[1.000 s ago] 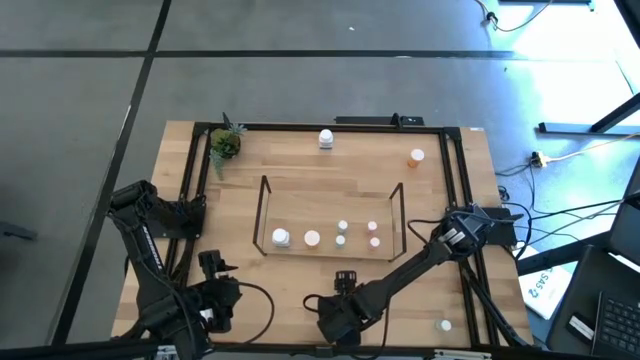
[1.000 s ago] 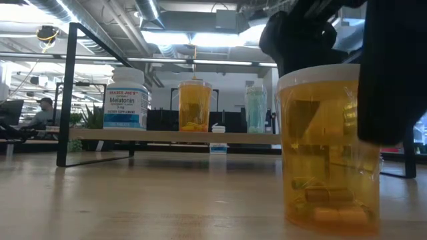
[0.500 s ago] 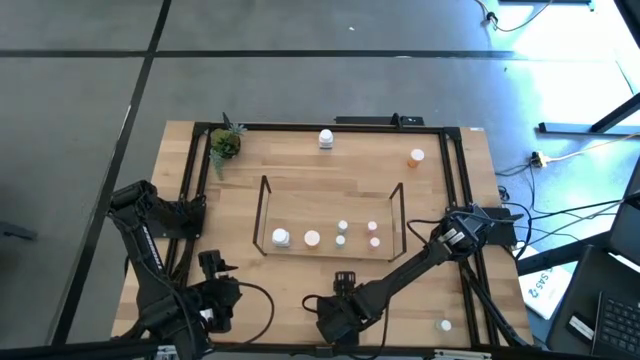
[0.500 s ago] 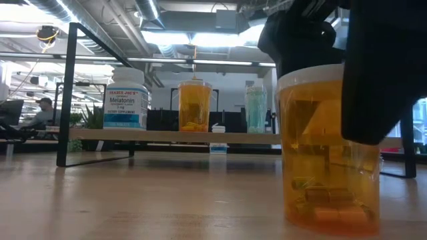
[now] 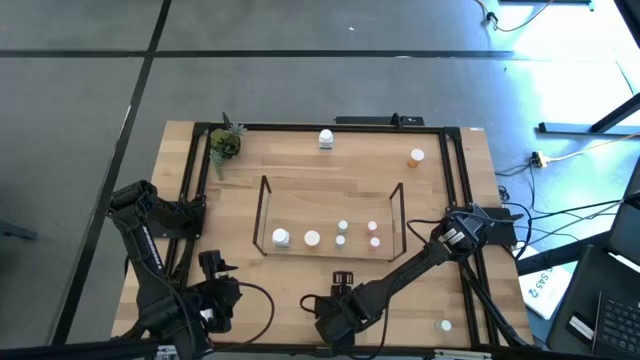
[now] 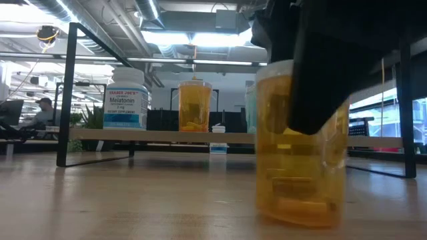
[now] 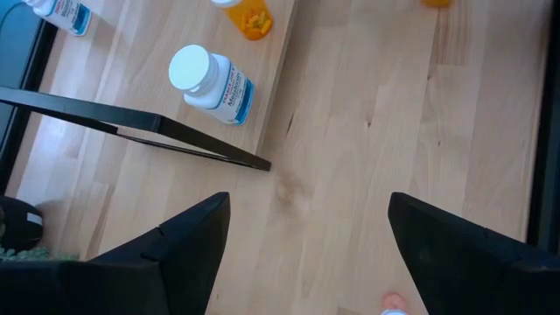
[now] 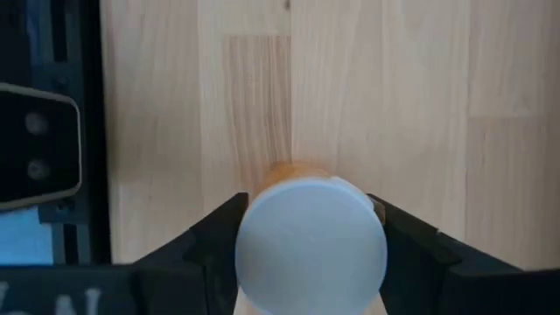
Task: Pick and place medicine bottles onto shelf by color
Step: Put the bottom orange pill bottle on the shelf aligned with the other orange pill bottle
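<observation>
Shifted leftward in the low view, the orange bottle [image 6: 300,143] sits clamped in the right pincer [image 8: 311,241]; left pincer [image 7: 302,241] gapes empty over the worktop [image 7: 367,157].

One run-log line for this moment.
right claw: shut on orange bottle, near table front | left claw: open, idle | shelf: six bottles

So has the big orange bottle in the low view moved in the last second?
Yes. The orange bottle, held by the right hand, has shifted left, toward the shelf's teal bottle.
</observation>
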Robot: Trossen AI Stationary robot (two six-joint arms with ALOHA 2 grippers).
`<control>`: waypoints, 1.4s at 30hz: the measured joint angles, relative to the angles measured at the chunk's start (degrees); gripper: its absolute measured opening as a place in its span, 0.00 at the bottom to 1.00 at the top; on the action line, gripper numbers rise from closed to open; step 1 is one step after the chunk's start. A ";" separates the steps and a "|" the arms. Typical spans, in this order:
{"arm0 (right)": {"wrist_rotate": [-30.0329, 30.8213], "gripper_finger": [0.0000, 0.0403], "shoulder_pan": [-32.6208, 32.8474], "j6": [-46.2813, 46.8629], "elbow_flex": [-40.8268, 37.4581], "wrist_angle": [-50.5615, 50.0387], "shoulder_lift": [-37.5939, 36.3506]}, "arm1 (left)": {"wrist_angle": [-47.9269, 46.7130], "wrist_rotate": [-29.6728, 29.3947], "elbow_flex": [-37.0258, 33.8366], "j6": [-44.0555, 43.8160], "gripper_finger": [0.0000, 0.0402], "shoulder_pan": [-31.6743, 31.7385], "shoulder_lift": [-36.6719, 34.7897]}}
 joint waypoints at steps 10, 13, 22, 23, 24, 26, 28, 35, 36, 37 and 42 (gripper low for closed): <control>-0.03 0.55 -0.03 2.20 0.03 1.80 0.00 | 0.01 0.00 0.00 0.00 0.76 0.00 0.00; -0.47 0.51 -0.45 2.47 0.86 1.91 -0.07 | -0.01 0.00 0.00 0.00 0.76 0.02 0.00; -2.71 0.55 -3.31 1.43 5.08 -1.81 -0.11 | 0.01 0.00 0.02 0.00 0.76 0.01 0.00; -2.75 0.55 -3.74 0.62 5.75 -1.93 -0.11 | -0.01 0.00 0.02 0.00 0.76 0.02 0.00; -2.88 0.56 -4.15 0.24 6.41 -1.91 -0.11 | -0.01 0.00 0.02 0.00 0.76 0.02 0.00; -3.11 0.54 -5.22 -0.41 7.85 -2.77 -0.13 | 0.00 0.00 0.01 0.00 0.76 0.01 0.00; -3.13 0.52 -6.25 -1.54 9.34 -3.82 -0.11 | 0.01 0.00 0.02 0.00 0.76 0.02 0.00; -4.01 0.53 -10.67 -4.11 13.14 -4.68 -0.11 | -0.01 0.00 0.01 0.02 0.76 0.01 0.00; -4.63 0.54 -11.30 -4.11 13.28 -5.25 -0.11 | -0.01 0.00 0.00 0.00 0.76 0.02 0.00; -4.94 0.55 -11.85 -4.09 13.29 -5.77 -0.11 | -0.01 0.00 0.01 0.01 0.76 0.01 0.00; -5.05 0.53 -14.34 -4.39 13.27 -6.32 -0.11 | 0.00 0.00 0.00 0.01 0.76 0.02 0.00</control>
